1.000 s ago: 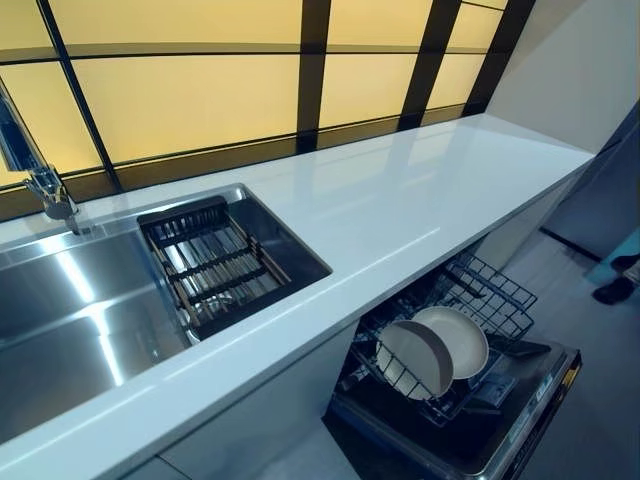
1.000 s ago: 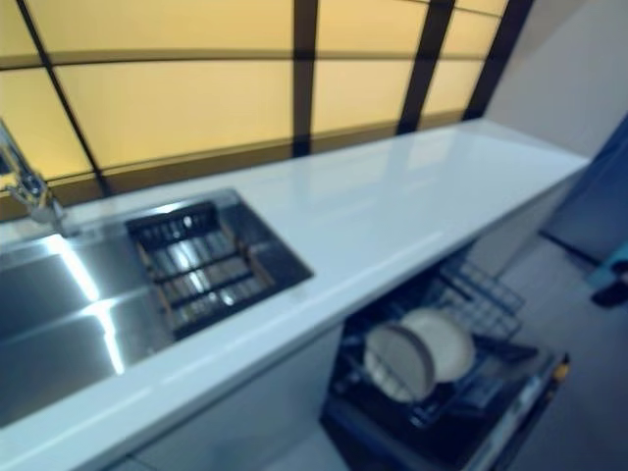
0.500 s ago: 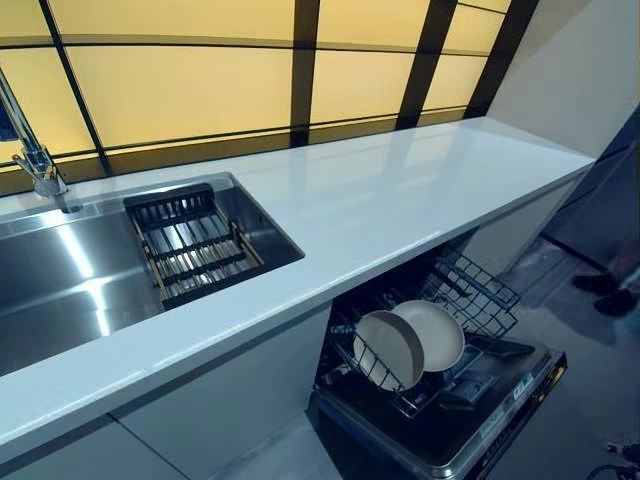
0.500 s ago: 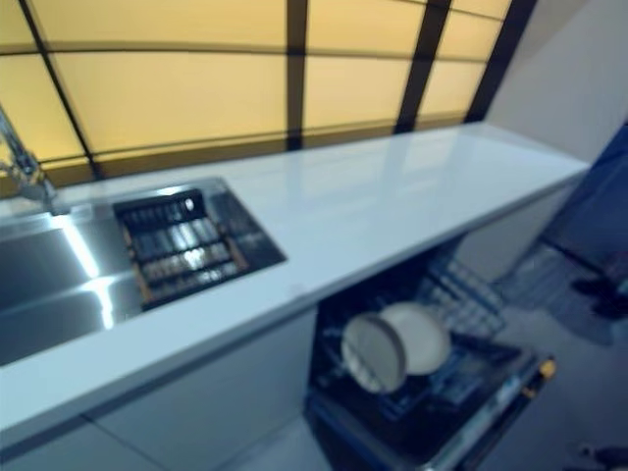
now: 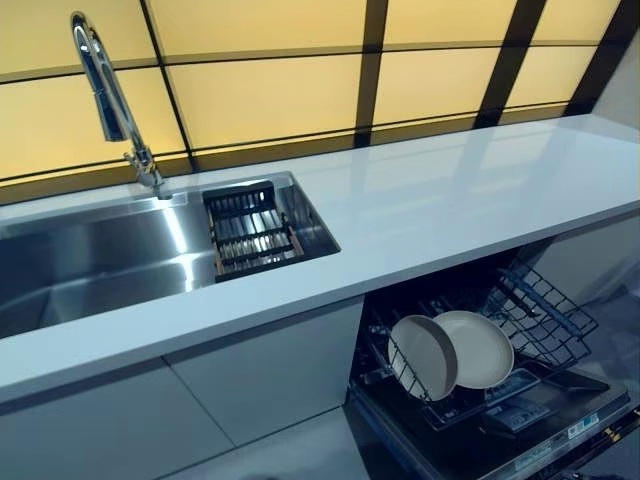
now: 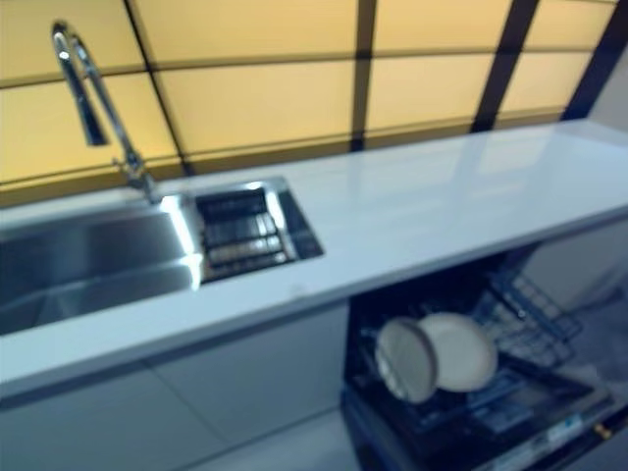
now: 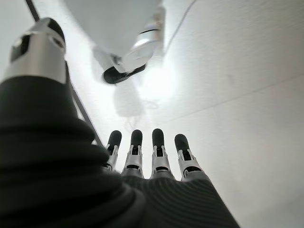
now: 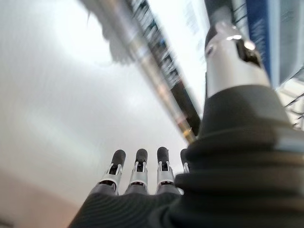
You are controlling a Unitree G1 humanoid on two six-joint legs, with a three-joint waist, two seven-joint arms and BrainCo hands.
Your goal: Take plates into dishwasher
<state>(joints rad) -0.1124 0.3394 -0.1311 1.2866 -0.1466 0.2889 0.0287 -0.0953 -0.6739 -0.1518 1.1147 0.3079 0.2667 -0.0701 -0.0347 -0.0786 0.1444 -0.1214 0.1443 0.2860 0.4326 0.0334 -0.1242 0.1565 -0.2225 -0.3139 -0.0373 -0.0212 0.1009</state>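
Since a second ago our head camera has swung toward the robot's left: the whole scene has slid across the picture, and the tall curved faucet [image 5: 103, 88], then cut off at the edge, now shows in full. Nothing on the counter itself seems to have moved.

We see a white countertop [image 5: 450, 190] under amber window panels, with a steel sink [image 5: 90, 265] set into it and a dark slatted drain rack [image 5: 250, 228] at the sink's end nearest the dishwasher. Below the counter, the dishwasher [image 5: 500, 420] stands open with its lower wire rack [image 5: 545, 315] pulled out. Two pale plates [image 5: 450, 352] stand on edge in that rack, overlapping. We see no other plates on the counter or in the sink.

Neither hand appears in the head views. The left hand [image 7: 152, 161] shows in its own wrist view with fingers straight and relaxed, holding nothing, pale floor beyond. The right hand [image 8: 137, 175] likewise hangs with fingers straight and empty; only its wrist view shows what we take to be the dishwasher door's edge close by.

Our judgement: the loading looks finished, or we are searching for more plates. To do this well, we should scan the sink basin fully before moving, and keep the right hand away from the open door.
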